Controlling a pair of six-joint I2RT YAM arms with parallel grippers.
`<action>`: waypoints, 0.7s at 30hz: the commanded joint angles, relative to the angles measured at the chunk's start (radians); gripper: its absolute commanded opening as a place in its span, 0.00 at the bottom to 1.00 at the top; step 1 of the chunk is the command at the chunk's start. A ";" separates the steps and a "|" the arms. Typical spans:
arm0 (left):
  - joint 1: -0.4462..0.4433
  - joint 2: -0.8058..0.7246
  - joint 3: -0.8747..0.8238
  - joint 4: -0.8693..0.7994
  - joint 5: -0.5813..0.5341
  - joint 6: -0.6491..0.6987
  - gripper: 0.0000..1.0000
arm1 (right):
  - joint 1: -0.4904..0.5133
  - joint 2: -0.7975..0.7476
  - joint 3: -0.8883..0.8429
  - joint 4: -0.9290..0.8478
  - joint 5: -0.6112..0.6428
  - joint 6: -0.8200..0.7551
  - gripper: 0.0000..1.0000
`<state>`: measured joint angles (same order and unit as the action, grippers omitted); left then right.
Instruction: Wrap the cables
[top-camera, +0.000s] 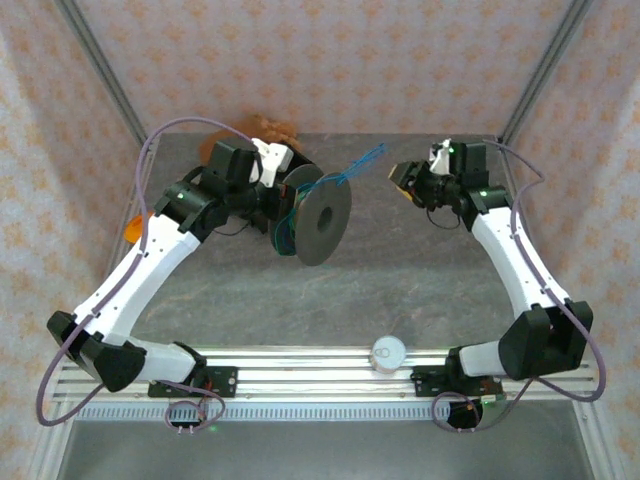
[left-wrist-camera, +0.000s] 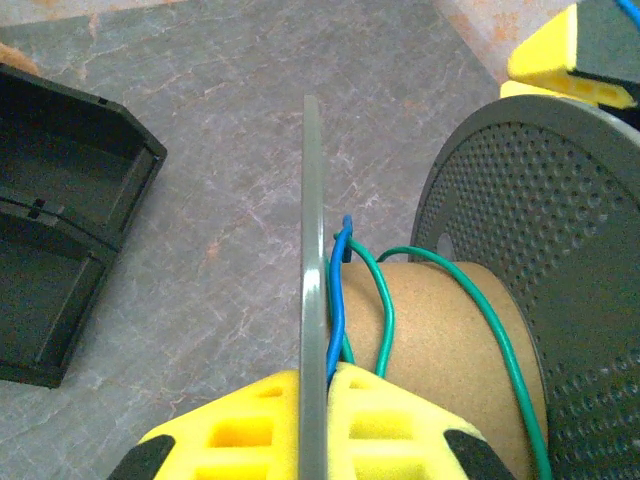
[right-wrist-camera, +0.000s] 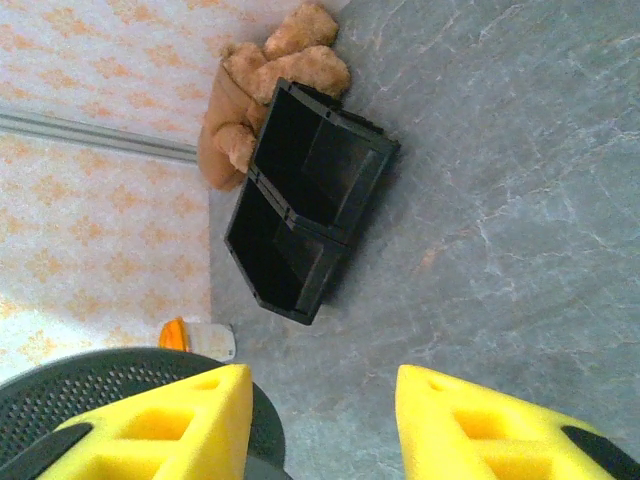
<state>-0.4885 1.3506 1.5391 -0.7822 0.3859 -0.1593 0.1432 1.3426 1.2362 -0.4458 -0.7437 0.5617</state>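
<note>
A grey spool (top-camera: 322, 215) with perforated flanges hangs on edge above the table's middle. My left gripper (left-wrist-camera: 312, 400) is shut on one thin flange (left-wrist-camera: 311, 250), a yellow pad on each side. The green cable (left-wrist-camera: 385, 310) and the blue cable (left-wrist-camera: 338, 290) lie in loose turns on the brown core (left-wrist-camera: 440, 340). In the top view their free ends (top-camera: 358, 162) stick out up and to the right of the spool. My right gripper (right-wrist-camera: 320, 400) is open with bare table between its pads, just right of those ends (top-camera: 405, 178). The spool's flange (right-wrist-camera: 100, 390) sits beside its left pad.
A black two-compartment box (right-wrist-camera: 305, 215) lies on the table behind the spool, also seen in the left wrist view (left-wrist-camera: 60, 260). A brown plush toy (right-wrist-camera: 280, 70) rests against the back wall. An orange-capped bottle (right-wrist-camera: 195, 338) lies at the left wall. A white cup (top-camera: 389, 352) stands on the front rail.
</note>
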 joint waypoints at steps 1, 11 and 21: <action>0.010 0.006 0.056 0.011 0.029 -0.026 0.00 | -0.002 -0.085 -0.047 0.113 -0.057 -0.055 0.41; 0.011 0.023 0.084 0.008 0.060 -0.081 0.00 | 0.009 -0.219 -0.299 0.696 -0.142 0.111 0.36; 0.011 0.017 0.071 0.032 0.074 -0.107 0.00 | 0.115 -0.095 -0.279 0.981 -0.083 0.355 0.37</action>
<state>-0.4881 1.3819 1.5730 -0.8196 0.4225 -0.2386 0.2420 1.2392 0.9398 0.3599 -0.8486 0.8280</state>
